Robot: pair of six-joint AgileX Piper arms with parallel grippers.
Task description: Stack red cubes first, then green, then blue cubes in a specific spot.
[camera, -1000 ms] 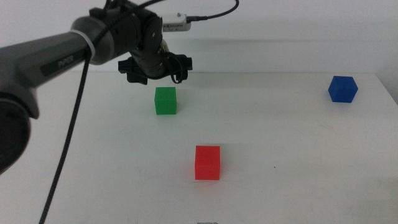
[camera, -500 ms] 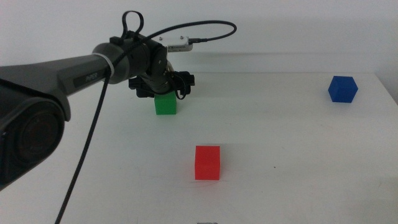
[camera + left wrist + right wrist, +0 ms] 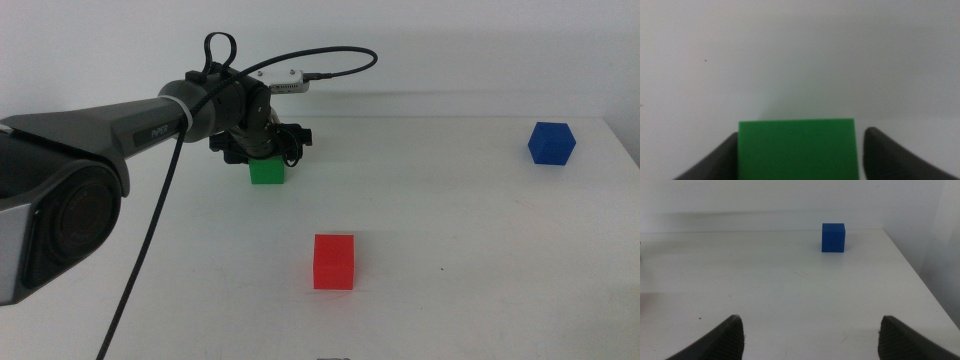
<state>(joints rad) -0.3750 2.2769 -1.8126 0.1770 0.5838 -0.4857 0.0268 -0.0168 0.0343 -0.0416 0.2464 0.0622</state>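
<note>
While the left tool (image 3: 262, 150) straddles it, green cube (image 3: 798, 148) between jaws — unclamped.

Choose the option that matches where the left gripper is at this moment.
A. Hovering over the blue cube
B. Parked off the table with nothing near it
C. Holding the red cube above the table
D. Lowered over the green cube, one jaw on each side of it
D: the left gripper is down at the green cube, which sits between its open jaws with a gap on one side; the red cube and blue cube stand alone.
</note>
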